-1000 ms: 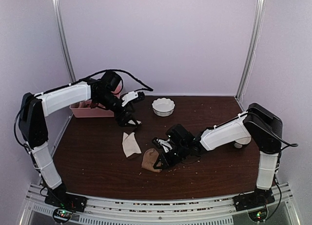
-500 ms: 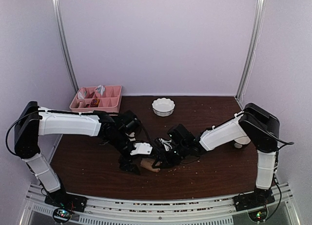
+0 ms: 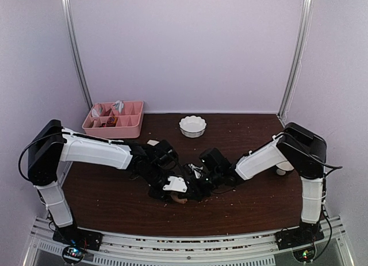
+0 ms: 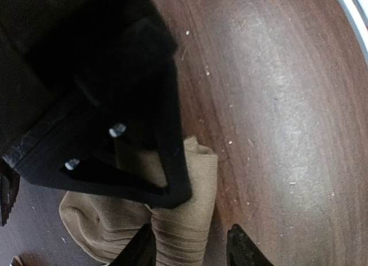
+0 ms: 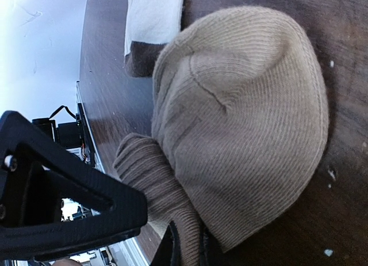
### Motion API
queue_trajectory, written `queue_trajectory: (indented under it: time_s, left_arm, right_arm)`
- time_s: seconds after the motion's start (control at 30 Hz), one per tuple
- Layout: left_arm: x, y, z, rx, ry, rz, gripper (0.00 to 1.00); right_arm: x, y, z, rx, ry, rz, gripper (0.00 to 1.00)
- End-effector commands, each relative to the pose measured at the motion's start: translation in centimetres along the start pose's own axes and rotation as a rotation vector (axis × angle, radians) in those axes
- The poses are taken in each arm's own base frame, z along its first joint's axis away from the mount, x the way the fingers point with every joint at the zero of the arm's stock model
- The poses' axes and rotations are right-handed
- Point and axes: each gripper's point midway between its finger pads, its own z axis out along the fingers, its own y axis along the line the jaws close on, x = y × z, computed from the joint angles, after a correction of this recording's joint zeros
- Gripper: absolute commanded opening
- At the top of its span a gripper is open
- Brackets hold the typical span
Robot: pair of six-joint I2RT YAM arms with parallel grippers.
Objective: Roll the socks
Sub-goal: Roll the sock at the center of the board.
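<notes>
The tan sock [image 5: 241, 122] lies bunched up on the desk [image 4: 276, 105], near the front, in the middle. The right jaws are closed on its ribbed end. The left jaws are open, with that end between them. The cream sock [image 5: 152, 18] lies just beside the tan one.

A bunched tan ribbed fabric sock [image 4: 187, 220] lies at lower centre on a dark wooden table [image 4: 276, 105], partly under a black angular frame [image 4: 86, 105]
</notes>
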Motion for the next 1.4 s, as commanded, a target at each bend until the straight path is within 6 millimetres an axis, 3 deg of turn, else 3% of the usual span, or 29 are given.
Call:
queue_trajectory:
  time_s: [0.0,0.13,0.43,0.47,0.53,0.57,0.6,0.67,0.8,0.83,0.87,0.9,1.37]
  left_arm:
    - [0.6,1.5,0.9,-0.064,0.037,0.000,0.40]
    - [1.0,1.2,1.4,-0.041,0.051,0.000,0.33]
    - [2.4,0.3,2.4,0.009,0.092,-0.023,0.34]
    - [2.6,0.3,2.5,0.012,0.096,-0.029,0.30]
    - [2.9,0.2,2.6,0.023,0.100,-0.038,0.13]
    - [3.1,0.2,2.7,0.030,0.104,-0.045,0.02]
    - [3.2,0.3,2.7,0.037,0.104,-0.058,0.00]
    - [3.3,0.6,2.6,0.055,0.095,-0.099,0.00]
    - [3.8,1.0,2.5,0.099,0.073,-0.171,0.00]
    - [3.9,1.1,2.5,0.110,0.073,-0.183,0.00]
    - [4.0,1.1,2.5,0.119,0.072,-0.194,0.00]
    - [4.1,1.1,2.5,0.130,0.067,-0.208,0.00]
    - [4.1,1.1,2.8,0.334,-0.002,-0.390,0.00]
  right_arm:
    - [4.8,-8.0,0.4,0.231,0.097,0.182,0.00]
    - [4.6,-7.9,0.1,0.226,0.088,0.181,0.00]
    - [4.4,-8.3,-0.3,0.203,0.063,0.201,0.00]
    - [4.5,-8.3,-0.5,0.199,0.059,0.203,0.00]
    - [4.0,-7.9,-0.8,0.172,0.035,0.187,0.00]
    - [3.7,-7.6,-1.1,0.165,0.017,0.170,0.03]
    - [3.4,-7.4,-1.3,0.167,0.005,0.154,0.08]
    - [3.1,-7.1,-1.8,0.178,-0.012,0.123,0.21]
    - [2.8,-7.4,-2.5,0.208,-0.040,0.107,0.33]
    - [2.9,-7.5,-2.6,0.216,-0.043,0.106,0.44]
    - [2.8,-7.9,-3.0,0.230,-0.055,0.107,0.88]
    - [2.6,-7.9,-3.4,0.238,-0.070,0.102,0.99]
    - [1.9,-10.9,-11.2,0.551,-0.288,-0.058,1.00]
